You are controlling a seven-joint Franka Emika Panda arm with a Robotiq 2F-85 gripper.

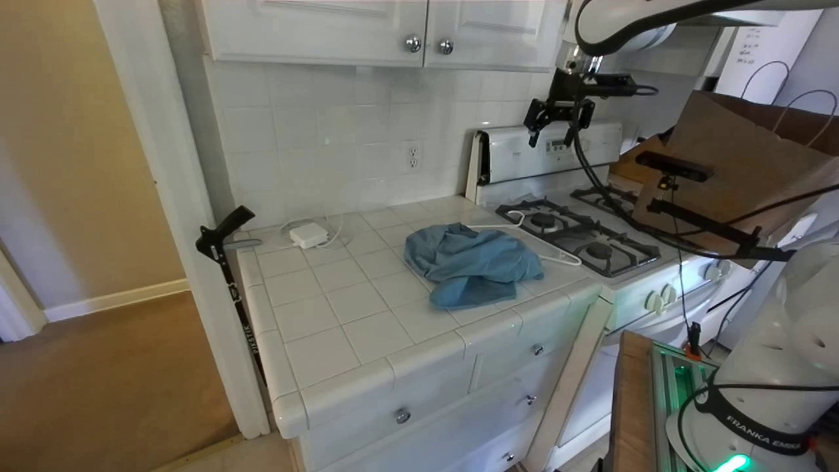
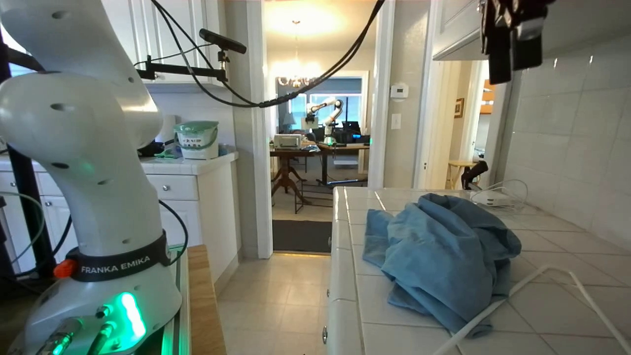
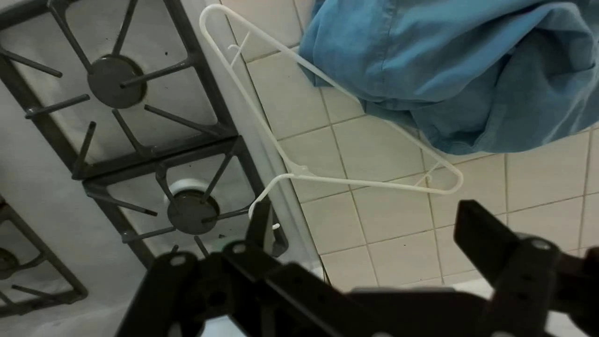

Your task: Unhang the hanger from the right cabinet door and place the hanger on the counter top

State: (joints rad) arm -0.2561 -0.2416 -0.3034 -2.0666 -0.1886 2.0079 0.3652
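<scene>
The white hanger [image 1: 498, 226] lies flat on the tiled counter top [image 1: 367, 295], beside the blue cloth [image 1: 468, 262]. It also shows in an exterior view [image 2: 527, 279]. In the wrist view, the hanger [image 3: 355, 182] has its hook over the stove's edge, partly hidden behind a finger. Its long bar runs along the cloth, which covers a short stretch of it. The right cabinet door [image 1: 491, 33] is shut, with nothing hanging on its knob [image 1: 446, 46]. My gripper [image 1: 550, 134] is raised well above the counter and stove. In the wrist view, the gripper [image 3: 365, 213] is open and empty.
The gas stove [image 1: 577, 229] with black grates adjoins the counter. A white box with a cable [image 1: 309, 235] sits at the back left. A black cane [image 1: 229, 262] leans at the counter's left end. A paper bag [image 1: 727, 157] stands by the stove.
</scene>
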